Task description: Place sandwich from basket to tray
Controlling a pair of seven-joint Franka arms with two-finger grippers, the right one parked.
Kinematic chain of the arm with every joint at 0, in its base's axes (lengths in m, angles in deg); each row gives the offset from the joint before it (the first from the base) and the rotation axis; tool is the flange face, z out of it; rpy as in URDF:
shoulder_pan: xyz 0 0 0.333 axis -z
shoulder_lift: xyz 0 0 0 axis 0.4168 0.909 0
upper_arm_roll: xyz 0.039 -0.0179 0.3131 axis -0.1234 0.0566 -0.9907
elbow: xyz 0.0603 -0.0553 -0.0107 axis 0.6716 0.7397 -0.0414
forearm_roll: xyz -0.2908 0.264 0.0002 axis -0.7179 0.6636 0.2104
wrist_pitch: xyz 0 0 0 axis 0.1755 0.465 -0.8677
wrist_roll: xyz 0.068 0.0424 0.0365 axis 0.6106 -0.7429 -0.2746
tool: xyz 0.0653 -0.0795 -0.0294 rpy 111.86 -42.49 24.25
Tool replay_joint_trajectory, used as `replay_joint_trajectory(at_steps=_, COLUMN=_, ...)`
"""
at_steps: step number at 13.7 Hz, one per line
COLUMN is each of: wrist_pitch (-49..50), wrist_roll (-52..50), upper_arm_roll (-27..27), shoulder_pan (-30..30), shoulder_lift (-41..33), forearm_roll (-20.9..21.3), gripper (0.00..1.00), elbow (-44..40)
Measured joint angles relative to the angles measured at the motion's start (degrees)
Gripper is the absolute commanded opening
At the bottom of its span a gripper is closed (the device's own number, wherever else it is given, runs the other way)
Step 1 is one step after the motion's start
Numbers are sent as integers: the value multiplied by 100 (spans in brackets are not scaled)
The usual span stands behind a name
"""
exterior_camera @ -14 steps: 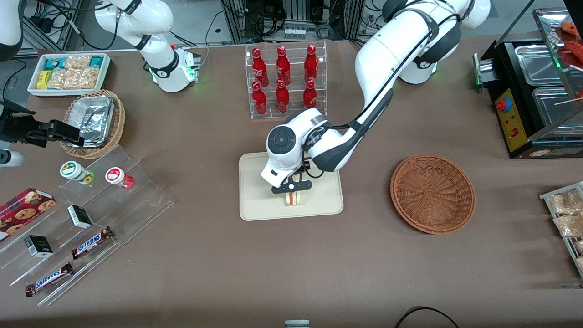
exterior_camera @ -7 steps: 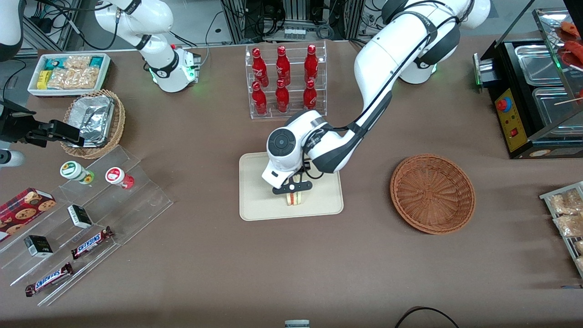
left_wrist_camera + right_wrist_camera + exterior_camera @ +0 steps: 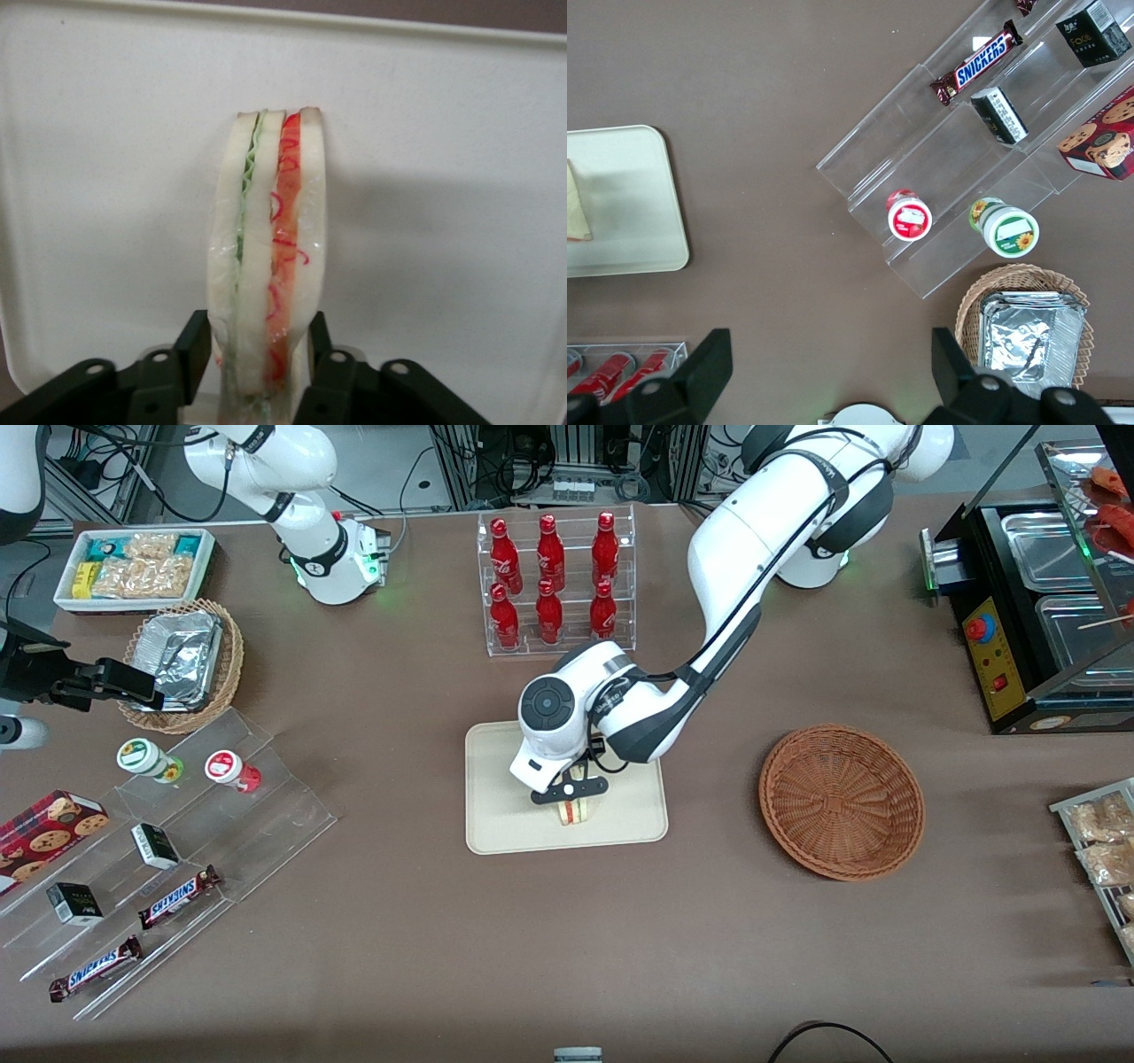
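the sandwich stands on edge on the tray, directly under the tool, whose fingers are closed on its bread faces. the carry looks done; what is left, i judge, is letting go and lifting clear. the left arm reaches down over the tray, wrist bent steeply. toward the working arm's end of the worktop, the basket sits empty.

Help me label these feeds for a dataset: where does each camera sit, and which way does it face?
Front: high before the table, looking down; both arms show, gripper over the tray.
Left wrist: on the working arm, facing the tray; fingers pinch the sandwich.
Right wrist: parked arm, looking down; own fingers show.
All three share the tray and sandwich.
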Motion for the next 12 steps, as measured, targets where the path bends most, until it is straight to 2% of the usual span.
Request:
replay_joint_trajectory(at_steps=7, wrist_pitch=792, wrist_roll=17, upper_arm_roll=-73, shoulder_pan=-142, shoulder_lift=-785, forearm_roll=50, gripper=100, elbow=-264)
replay_joint_trajectory(at_steps=9, wrist_pitch=926, wrist_roll=161, upper_arm_roll=-91, shoulder_pan=-453, shoulder_lift=-1054, forearm_roll=32, gripper=100, elbow=-267)
replay_joint_trajectory(at_steps=12, wrist_pitch=1221, wrist_roll=919, upper_arm_roll=-89, shoulder_pan=-1084, shoulder_lift=-1410, forearm_roll=-227, gripper=100, elbow=-234)
